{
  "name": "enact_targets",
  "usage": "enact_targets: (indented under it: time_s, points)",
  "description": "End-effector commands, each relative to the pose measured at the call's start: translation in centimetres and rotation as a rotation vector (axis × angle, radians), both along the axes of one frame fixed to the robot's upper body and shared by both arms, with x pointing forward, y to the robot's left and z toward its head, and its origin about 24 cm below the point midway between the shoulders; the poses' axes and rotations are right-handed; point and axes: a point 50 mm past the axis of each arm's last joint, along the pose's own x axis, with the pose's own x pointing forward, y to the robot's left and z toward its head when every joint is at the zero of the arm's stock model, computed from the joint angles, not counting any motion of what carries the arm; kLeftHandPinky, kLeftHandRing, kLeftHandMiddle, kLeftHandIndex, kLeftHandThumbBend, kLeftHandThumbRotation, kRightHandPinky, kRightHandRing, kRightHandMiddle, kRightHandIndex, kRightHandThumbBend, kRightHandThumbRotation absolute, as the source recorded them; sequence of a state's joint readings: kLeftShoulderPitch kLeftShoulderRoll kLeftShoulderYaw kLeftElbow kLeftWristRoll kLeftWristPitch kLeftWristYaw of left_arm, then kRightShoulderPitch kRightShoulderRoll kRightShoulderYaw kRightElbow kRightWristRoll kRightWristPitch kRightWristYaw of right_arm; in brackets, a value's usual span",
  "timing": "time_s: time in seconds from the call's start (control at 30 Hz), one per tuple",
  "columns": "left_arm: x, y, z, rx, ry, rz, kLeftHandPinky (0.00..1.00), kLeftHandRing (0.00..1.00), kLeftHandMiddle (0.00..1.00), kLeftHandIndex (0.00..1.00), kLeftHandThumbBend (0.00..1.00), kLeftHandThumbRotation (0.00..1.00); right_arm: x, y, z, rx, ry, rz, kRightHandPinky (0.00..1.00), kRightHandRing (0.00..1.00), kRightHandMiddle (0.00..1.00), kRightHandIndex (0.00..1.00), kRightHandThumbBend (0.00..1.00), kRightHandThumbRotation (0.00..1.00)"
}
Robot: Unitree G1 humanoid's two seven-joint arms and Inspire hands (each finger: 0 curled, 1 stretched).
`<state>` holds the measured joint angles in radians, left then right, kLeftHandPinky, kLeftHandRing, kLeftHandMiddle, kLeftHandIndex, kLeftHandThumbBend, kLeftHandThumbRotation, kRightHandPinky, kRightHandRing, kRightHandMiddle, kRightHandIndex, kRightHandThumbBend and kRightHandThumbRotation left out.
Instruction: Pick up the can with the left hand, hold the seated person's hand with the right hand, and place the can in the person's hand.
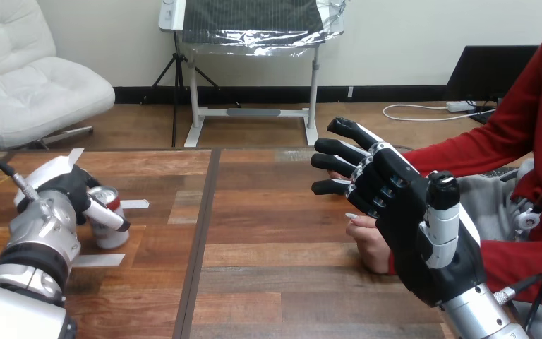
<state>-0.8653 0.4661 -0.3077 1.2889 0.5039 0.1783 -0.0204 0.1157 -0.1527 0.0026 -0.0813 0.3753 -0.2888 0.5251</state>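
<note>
A silver can with a red top (111, 229) stands upright on the wooden table (275, 282) at the left. My left hand (67, 187) is wrapped round it from the left, one finger (106, 215) curled across its front. At the right, my right hand (395, 205) hovers with straight, spread fingers (339, 148) pointing left. The person's hand (368, 244) rests on the table just under and behind my right palm, its fingertips showing to the left of it. I cannot tell whether the two touch; my fingers are not curled round it.
Strips of white tape lie near the can (135, 204) and in front of it (99, 260). A dark seam (201, 240) runs down the table between the two halves. The person's red-sleeved arm (522, 254) comes in from the right edge.
</note>
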Motion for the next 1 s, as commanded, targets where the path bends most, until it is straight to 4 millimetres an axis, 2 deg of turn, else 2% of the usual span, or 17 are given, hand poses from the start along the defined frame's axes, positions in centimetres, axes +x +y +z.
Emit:
enact_targets:
  time_s: [0.0, 0.47, 0.97]
  points:
    - [1.76, -0.51, 3.21, 0.026, -0.115, -0.038, 0.38, 0.49, 0.58, 0.75, 0.74, 0.02, 0.42, 0.31, 2.2, 0.022, -0.116, 0.003, 0.72, 0.83, 0.84, 0.88, 0.95, 1.0]
    - [1.68, -0.44, 3.15, 0.028, -0.164, -0.029, 0.34, 0.44, 0.52, 0.68, 0.71, 0.0, 0.38, 0.35, 2.28, 0.023, -0.117, 0.002, 0.71, 0.83, 0.83, 0.88, 0.95, 1.0]
    - [1.52, -0.44, 2.87, 0.035, -0.205, -0.018, 0.37, 0.45, 0.52, 0.55, 0.67, 0.0, 0.35, 0.28, 2.33, 0.025, -0.118, 0.002, 0.72, 0.83, 0.84, 0.88, 0.95, 1.0]
